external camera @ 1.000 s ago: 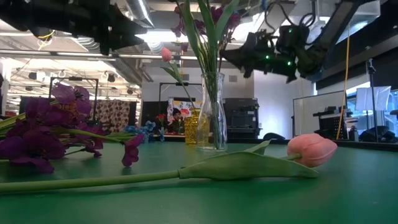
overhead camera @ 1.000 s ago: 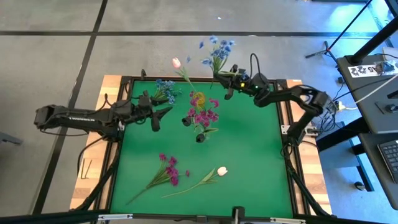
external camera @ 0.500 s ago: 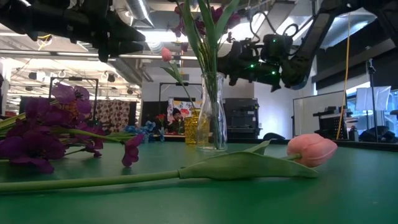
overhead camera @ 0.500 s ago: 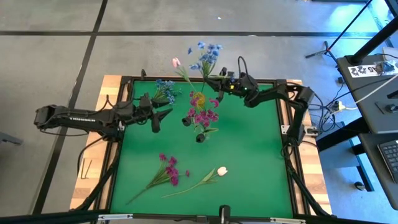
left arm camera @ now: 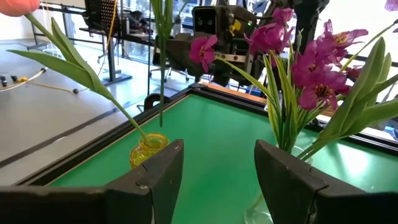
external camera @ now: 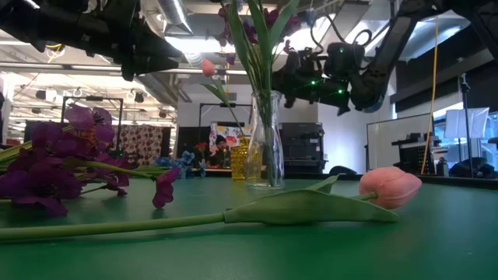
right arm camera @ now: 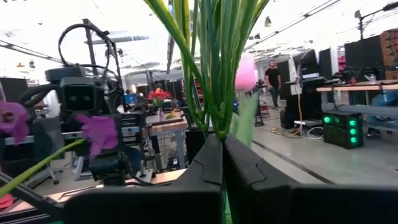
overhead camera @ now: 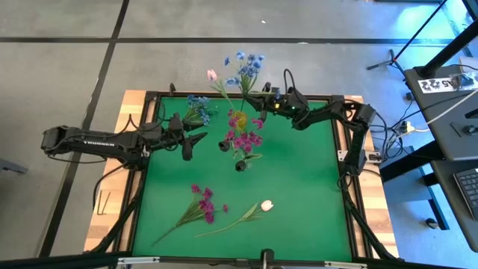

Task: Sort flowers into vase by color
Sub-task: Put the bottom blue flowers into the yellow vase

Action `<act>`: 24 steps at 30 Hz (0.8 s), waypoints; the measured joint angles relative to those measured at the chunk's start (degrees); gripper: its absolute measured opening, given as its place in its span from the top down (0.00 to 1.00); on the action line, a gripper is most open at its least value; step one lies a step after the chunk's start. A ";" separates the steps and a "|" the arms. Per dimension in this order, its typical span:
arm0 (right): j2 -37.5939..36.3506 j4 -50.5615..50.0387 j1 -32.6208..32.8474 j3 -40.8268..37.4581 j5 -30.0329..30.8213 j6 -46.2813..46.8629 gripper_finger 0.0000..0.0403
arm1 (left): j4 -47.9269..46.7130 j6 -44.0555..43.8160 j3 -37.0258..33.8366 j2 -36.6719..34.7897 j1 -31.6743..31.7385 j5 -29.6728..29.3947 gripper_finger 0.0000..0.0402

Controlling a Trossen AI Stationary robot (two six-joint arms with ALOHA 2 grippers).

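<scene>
Blue flower spray (overhead camera: 246, 69) is hanging in the closed fingers of the right gripper (overhead camera: 261, 92), held by its green stems above the table's far edge, near the yellow vase (overhead camera: 238, 119). A pink tulip (overhead camera: 212, 75) is already standing in that yellow vase, and magenta flowers (overhead camera: 245, 140) are filling the clear vase (external camera: 265, 140) at the centre. The left gripper (overhead camera: 193, 140) is waiting at the left with jaws half open and empty. Another blue spray (overhead camera: 198, 107) is lying far left; a magenta spray (overhead camera: 203, 204) and a tulip (overhead camera: 266, 205) are lying near, unsorted. Roughly half remains.
</scene>
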 joint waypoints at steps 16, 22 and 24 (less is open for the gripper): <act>2.70 -2.95 2.13 4.58 -0.04 -0.63 1.00 | -0.05 -0.12 0.00 0.07 -0.03 0.01 0.52; 4.55 -3.54 2.20 4.92 0.29 -1.75 1.00 | -1.59 -1.12 0.00 0.06 -1.09 0.50 0.52; 4.55 -3.06 2.20 4.92 0.53 -2.03 1.00 | -2.63 -1.34 0.00 0.07 -1.33 0.51 0.52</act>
